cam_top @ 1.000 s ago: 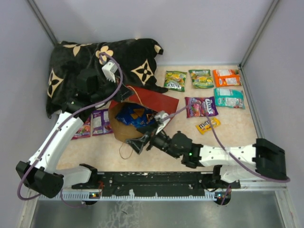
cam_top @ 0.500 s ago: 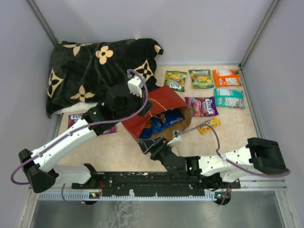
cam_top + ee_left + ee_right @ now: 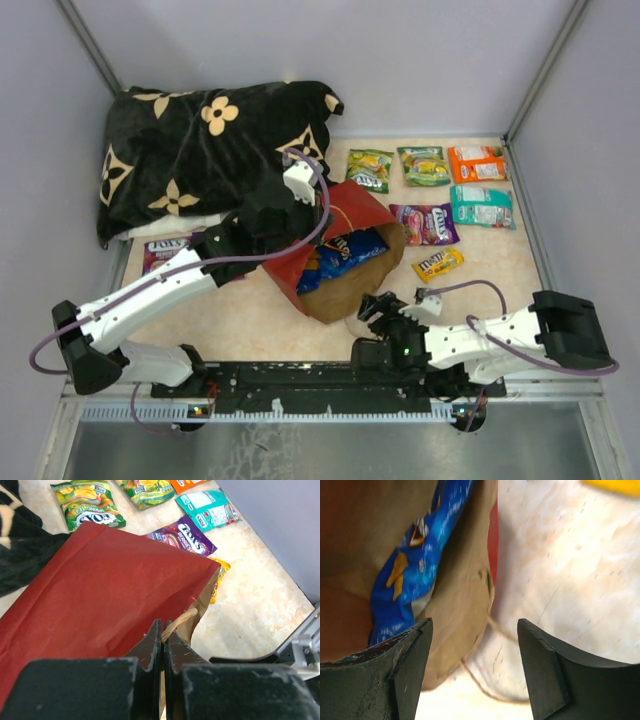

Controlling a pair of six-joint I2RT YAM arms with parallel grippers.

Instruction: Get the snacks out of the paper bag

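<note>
Beside the paper bag (image 3: 100, 590), a purple packet (image 3: 181, 535) reads "FOX'S BERRIES".

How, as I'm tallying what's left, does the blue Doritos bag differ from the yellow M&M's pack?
The large blue Doritos bag lies inside the red paper carrier bag; the small yellow M&M's pack lies outside it. The Doritos bag is bigger than the M&M's pack. Both are glossy packets.

A beige marbled tabletop (image 3: 505, 300) sits boxed in by plain pale lilac panels: a far wall (image 3: 400, 60), a left wall (image 3: 40, 200) and a right wall (image 3: 600, 180), under soft, even light. A black flower-patterned pillow (image 3: 190, 140) lies at the far left
</note>
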